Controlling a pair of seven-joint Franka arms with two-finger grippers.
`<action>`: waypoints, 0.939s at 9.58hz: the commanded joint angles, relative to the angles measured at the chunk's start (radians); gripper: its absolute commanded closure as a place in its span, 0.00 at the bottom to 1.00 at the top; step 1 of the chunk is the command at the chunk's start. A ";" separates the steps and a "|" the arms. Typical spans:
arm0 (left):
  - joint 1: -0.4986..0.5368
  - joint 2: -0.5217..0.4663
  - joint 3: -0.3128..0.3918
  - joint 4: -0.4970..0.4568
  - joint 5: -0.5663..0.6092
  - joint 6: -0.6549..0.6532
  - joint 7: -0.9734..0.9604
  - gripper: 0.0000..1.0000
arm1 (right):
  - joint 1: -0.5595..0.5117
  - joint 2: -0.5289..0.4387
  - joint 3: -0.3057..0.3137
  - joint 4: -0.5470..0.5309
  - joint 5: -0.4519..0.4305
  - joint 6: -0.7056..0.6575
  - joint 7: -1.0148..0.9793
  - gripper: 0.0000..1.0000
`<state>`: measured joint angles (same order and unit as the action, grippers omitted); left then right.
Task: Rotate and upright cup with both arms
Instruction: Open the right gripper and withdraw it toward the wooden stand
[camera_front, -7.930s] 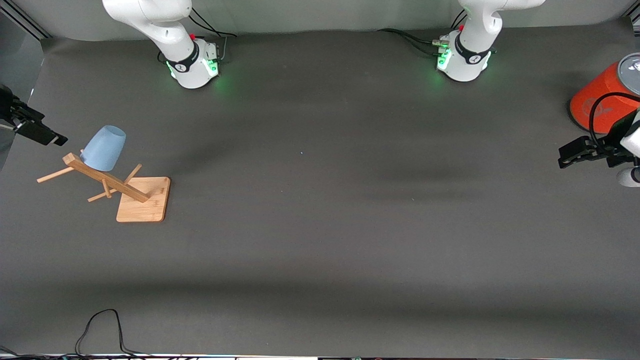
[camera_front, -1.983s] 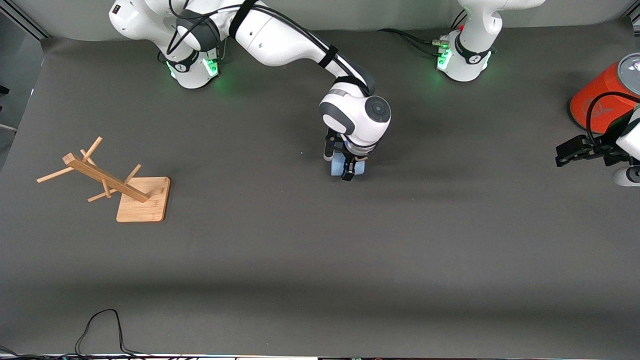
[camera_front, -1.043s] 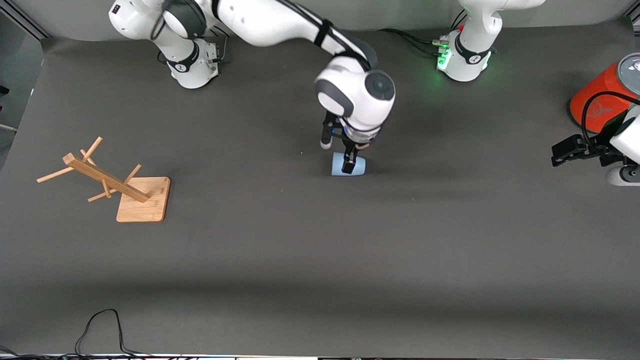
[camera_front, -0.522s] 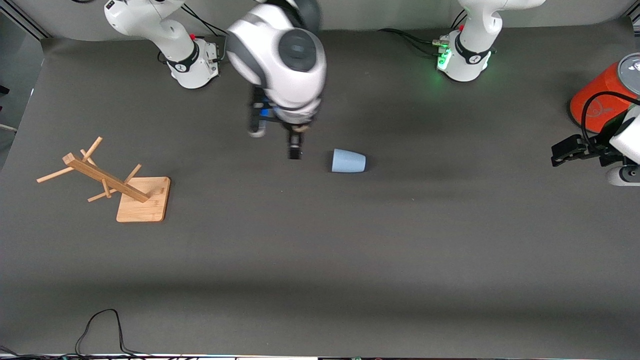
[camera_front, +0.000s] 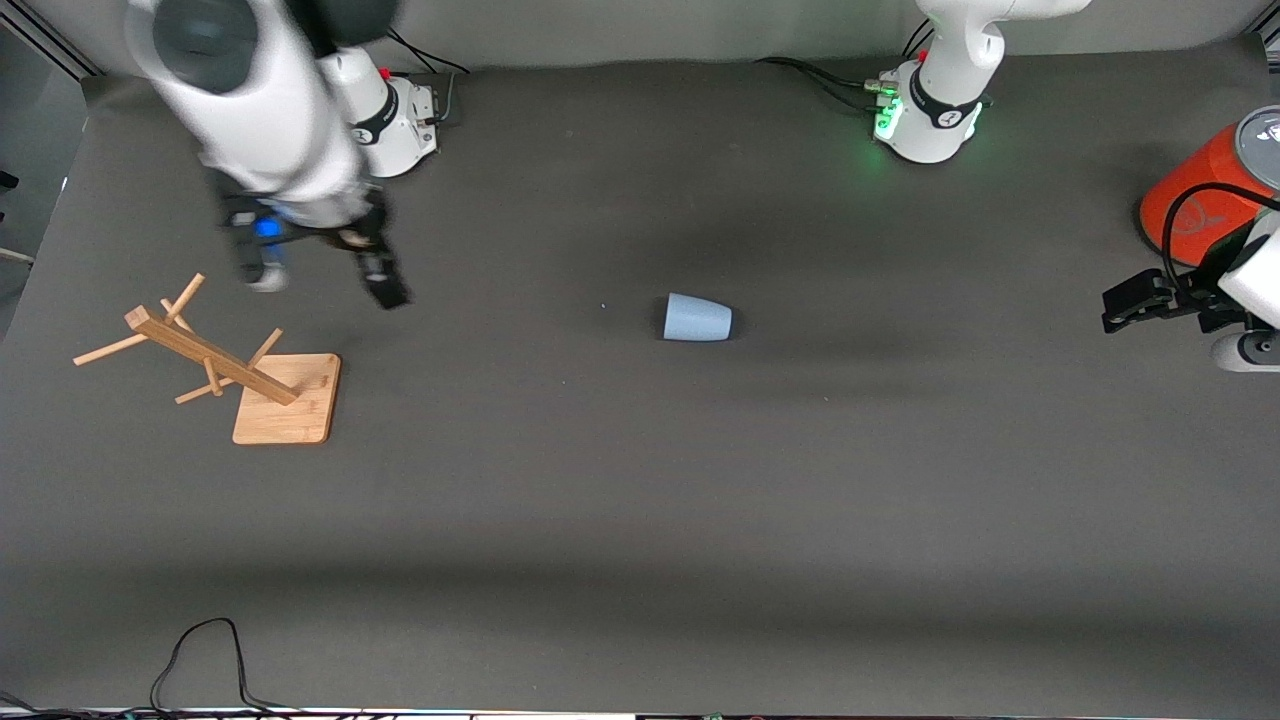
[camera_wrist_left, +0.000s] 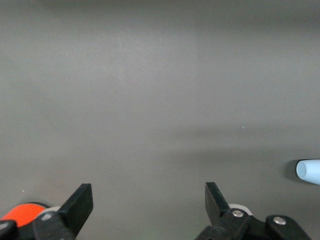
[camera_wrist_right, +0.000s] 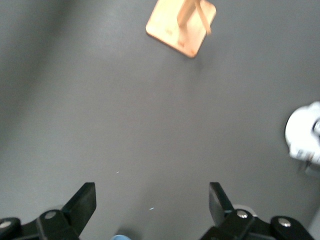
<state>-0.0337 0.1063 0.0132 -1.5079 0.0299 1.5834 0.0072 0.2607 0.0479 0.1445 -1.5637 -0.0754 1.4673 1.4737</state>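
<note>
One cup (camera_front: 697, 319) lies sideways on our worktop (camera_front: 640, 500); right claw (camera_front: 318, 270) released, left claw (camera_front: 1125, 305) too.

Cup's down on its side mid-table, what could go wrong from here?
The small pale-blue plastic cup lies on its side on the mat, free of both grippers: a nudge may roll it. The open left gripper waits beside the orange cylinder, which it may clip. The open right gripper hangs near the wooden rack.
</note>
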 joint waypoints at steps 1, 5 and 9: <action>-0.009 0.001 0.004 0.018 0.008 -0.019 -0.012 0.00 | -0.119 -0.092 0.017 -0.073 -0.009 0.007 -0.297 0.00; -0.005 0.001 0.004 0.017 -0.011 -0.016 0.000 0.00 | -0.314 -0.106 -0.023 -0.061 -0.009 0.022 -0.863 0.00; -0.011 0.006 0.004 0.006 -0.010 -0.020 0.002 0.00 | -0.314 -0.092 -0.108 -0.061 -0.006 0.155 -1.306 0.00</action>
<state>-0.0339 0.1066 0.0120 -1.5087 0.0229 1.5821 0.0075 -0.0598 -0.0369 0.0435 -1.6112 -0.0761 1.5818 0.2772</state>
